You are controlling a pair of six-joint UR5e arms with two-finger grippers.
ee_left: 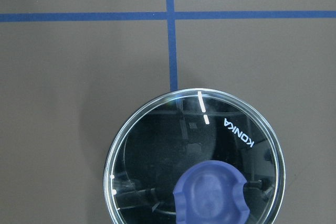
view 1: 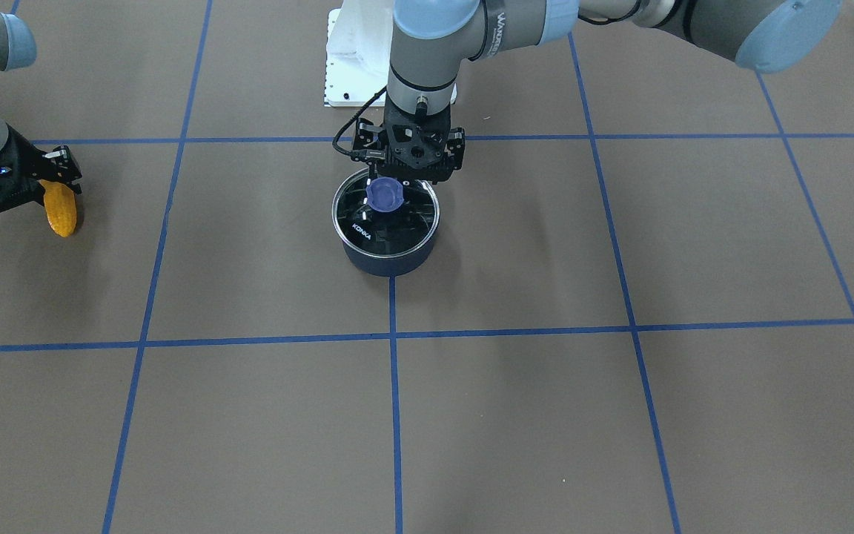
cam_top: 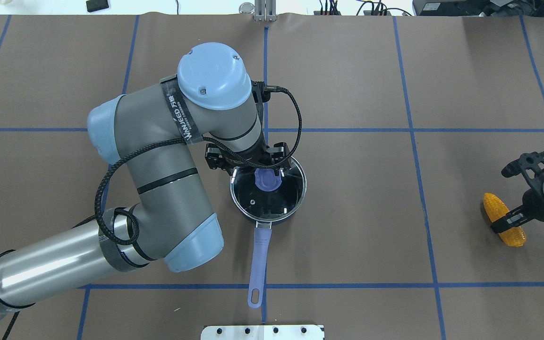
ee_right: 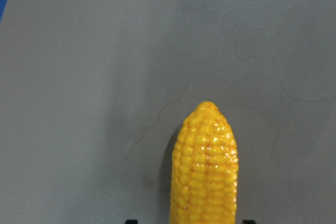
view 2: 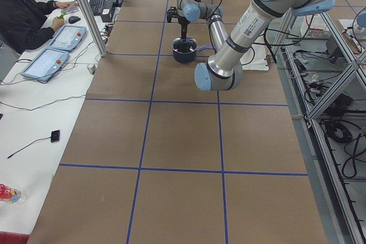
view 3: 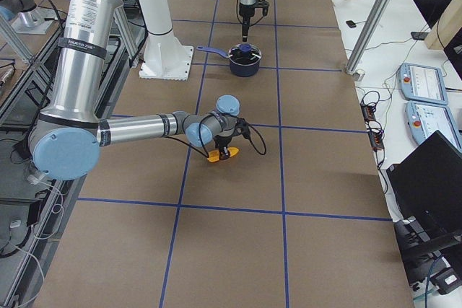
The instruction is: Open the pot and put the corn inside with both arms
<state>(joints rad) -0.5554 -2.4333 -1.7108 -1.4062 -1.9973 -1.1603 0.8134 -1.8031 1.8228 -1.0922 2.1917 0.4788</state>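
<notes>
The navy pot [view 1: 386,259] stands mid-table with its glass KONKA lid [view 1: 412,222] on it. Its purple-blue handle [cam_top: 259,259] points toward the robot. My left gripper [view 1: 406,174] hovers open just above the lid's purple knob [view 1: 385,194], not touching it; the knob sits at the bottom of the left wrist view [ee_left: 210,195]. The corn [cam_top: 503,219] lies on the table at my far right. My right gripper [cam_top: 513,196] is open and straddles it, with gaps on both sides of the cob in the right wrist view [ee_right: 205,166].
The white robot base plate [view 1: 345,67] lies behind the pot. Blue tape lines grid the brown table. In the exterior left view an operator [view 2: 23,15] sits at a side desk with control pads [view 2: 46,64] beyond the table's far edge.
</notes>
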